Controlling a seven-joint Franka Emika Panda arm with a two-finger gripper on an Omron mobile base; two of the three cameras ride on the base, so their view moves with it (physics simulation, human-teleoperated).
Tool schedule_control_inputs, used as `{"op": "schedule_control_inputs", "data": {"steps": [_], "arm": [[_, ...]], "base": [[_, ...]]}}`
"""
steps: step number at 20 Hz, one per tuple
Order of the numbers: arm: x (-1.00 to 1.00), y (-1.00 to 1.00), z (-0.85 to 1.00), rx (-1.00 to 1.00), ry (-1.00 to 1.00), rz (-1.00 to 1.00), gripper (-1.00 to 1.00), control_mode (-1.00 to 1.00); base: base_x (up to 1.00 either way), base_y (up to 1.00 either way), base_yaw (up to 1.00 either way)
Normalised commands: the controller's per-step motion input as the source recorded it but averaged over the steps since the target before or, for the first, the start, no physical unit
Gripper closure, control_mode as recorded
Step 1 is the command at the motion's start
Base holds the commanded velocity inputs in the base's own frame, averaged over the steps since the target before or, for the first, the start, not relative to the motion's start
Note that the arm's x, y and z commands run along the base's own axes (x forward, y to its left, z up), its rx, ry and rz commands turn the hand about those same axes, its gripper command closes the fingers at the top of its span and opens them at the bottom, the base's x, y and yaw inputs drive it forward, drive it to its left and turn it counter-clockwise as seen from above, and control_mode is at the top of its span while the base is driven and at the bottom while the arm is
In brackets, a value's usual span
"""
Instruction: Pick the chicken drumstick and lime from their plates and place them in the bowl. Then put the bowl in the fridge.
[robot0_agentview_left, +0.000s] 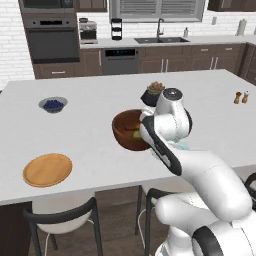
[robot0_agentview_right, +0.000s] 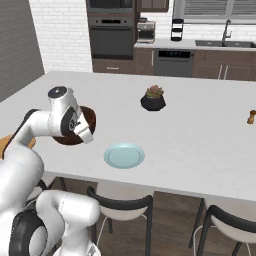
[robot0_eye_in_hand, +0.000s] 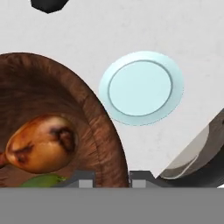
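The reddish-brown wooden bowl is held in the air above the middle of the white island. Inside it lie the golden-brown chicken drumstick and, just under it, the green lime. My gripper is shut on the bowl's near rim, one fingertip inside the wall and one outside. The pale blue-green plate lies bare beside the bowl. The tan wooden plate sits bare at the island's front left. The fridge is out of view.
A black pot with a succulent stands behind the bowl. A small grey bowl of blueberries is at the left, two shakers at the far right. Stools stand under the island's front edge.
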Motion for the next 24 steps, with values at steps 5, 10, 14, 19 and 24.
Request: {"op": "schedule_control_inputs", "data": {"steps": [5,10,14,19,24], "arm": [[-0.95,-0.38,0.86,0.02,0.0,-0.06,1.0,-1.0],[-0.99,-0.3,0.06,0.0,0.0,-0.07,1.0,-1.0],[-0.76,-0.09,0.0,0.0,-0.01,-0.03,1.0,-1.0],[-0.41,-0.01,0.0,0.0,-0.03,0.0,1.0,-1.0],[-0.5,-0.17,0.0,0.02,-0.06,-0.08,1.0,1.0]], "base": [[0.0,0.0,0.0],[0.0,0.0,0.0],[0.0,0.0,0.0],[0.0,0.0,0.0],[-0.05,-0.08,-0.09]]}}
